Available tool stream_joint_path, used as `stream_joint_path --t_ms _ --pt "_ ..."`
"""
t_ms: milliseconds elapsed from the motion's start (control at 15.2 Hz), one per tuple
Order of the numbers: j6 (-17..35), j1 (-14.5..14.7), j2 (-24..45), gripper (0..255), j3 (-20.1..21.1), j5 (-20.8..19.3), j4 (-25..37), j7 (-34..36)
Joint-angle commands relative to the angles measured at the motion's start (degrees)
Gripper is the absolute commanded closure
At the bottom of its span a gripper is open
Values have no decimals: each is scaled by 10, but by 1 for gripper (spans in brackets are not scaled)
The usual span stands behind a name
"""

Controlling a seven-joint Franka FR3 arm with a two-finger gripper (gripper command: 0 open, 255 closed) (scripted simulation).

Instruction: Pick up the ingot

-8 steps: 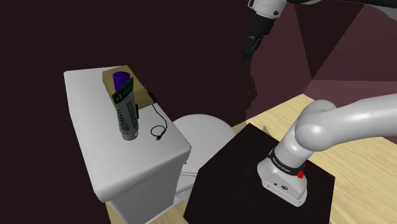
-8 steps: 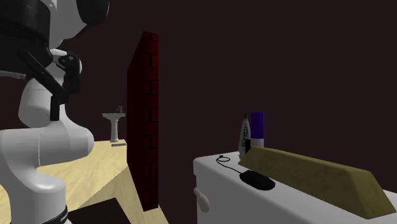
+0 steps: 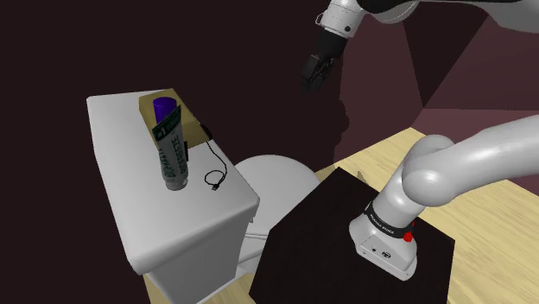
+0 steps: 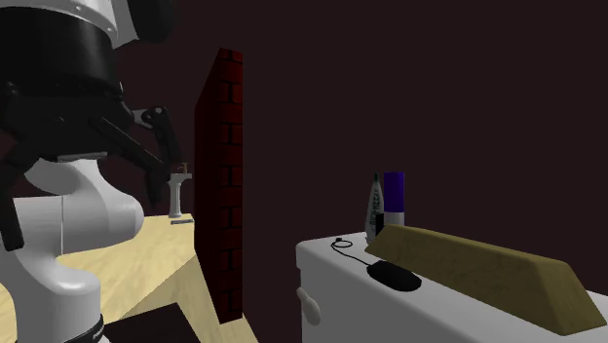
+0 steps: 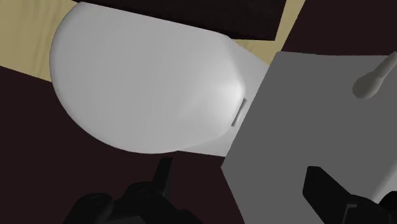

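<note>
The ingot (image 4: 487, 275) is a long tan bar lying along the back of the white toilet tank (image 3: 138, 199). In the shoulder view the ingot (image 3: 147, 104) is partly hidden behind a purple bottle (image 3: 163, 108) and a dark tube (image 3: 172, 155). My gripper (image 3: 313, 73) hangs high in the air, well off to the shoulder view's right of the tank and far from the ingot. In the wrist view the gripper (image 5: 245, 191) is open with nothing between its fingers, above the edge of the tank (image 5: 312, 121) and the toilet lid (image 5: 146, 83).
A black mouse (image 4: 395, 277) with its cable (image 3: 216, 168) lies on the tank next to the ingot. The white toilet lid (image 3: 272, 173) sits below the gripper. A red brick wall edge (image 4: 219, 185) and a pedestal sink (image 4: 177, 193) stand farther off. The black stand (image 3: 345, 233) carries the arm.
The gripper has swung towards the shoulder view's left and slightly down, nearer the tank. In the second exterior view the hand has turned and its fingers now show spread apart.
</note>
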Motion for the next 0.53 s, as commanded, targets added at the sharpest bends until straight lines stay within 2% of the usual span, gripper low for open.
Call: stream_joint_path --t_ms 0,462 --pt "35 12 22 0 -6 42 -10 3" --pt "136 69 122 0 -25 201 1 -11"
